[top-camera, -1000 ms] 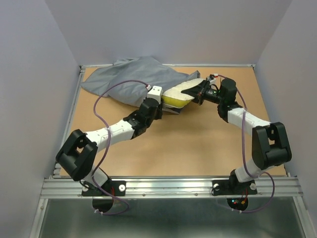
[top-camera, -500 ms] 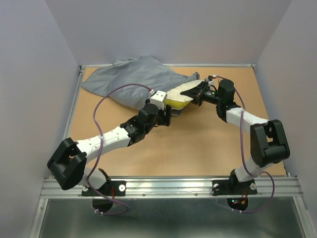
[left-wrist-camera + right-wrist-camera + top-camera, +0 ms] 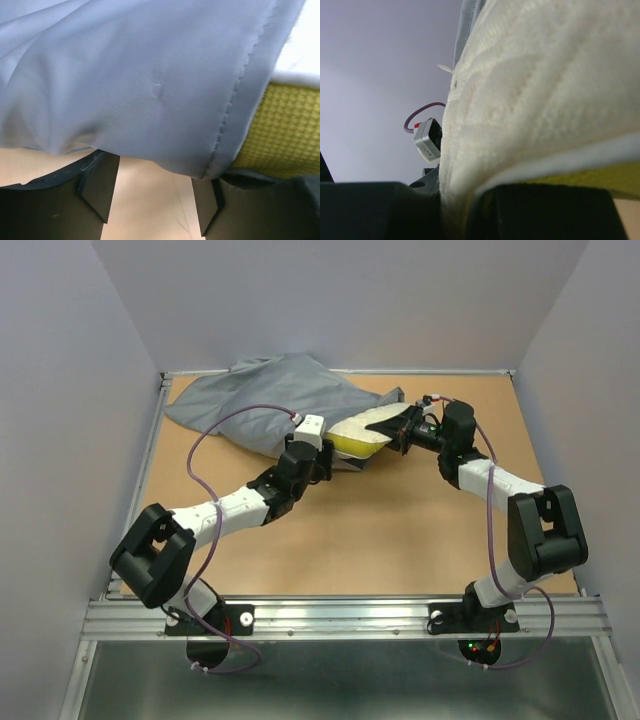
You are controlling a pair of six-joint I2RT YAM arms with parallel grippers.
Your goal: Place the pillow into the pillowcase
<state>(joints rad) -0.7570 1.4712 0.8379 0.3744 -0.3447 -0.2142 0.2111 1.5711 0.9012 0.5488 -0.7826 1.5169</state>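
Back of table (image 3: 400, 530): pillow (image 3: 362, 430) sits partway in pillowcase (image 3: 275, 400), right gripper (image 3: 397, 430) pinching its exposed end; left gripper (image 3: 330, 462) spread at hem. Left should prob. grab hem & hold mouth wide while right pushes.

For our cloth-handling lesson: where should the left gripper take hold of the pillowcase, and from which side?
Probably the stitched hem of the pillowcase, beside the yellow band of the pillow, coming from the near side. That edge hangs loose ahead of the left gripper and its open fingers, offering a firm fold.
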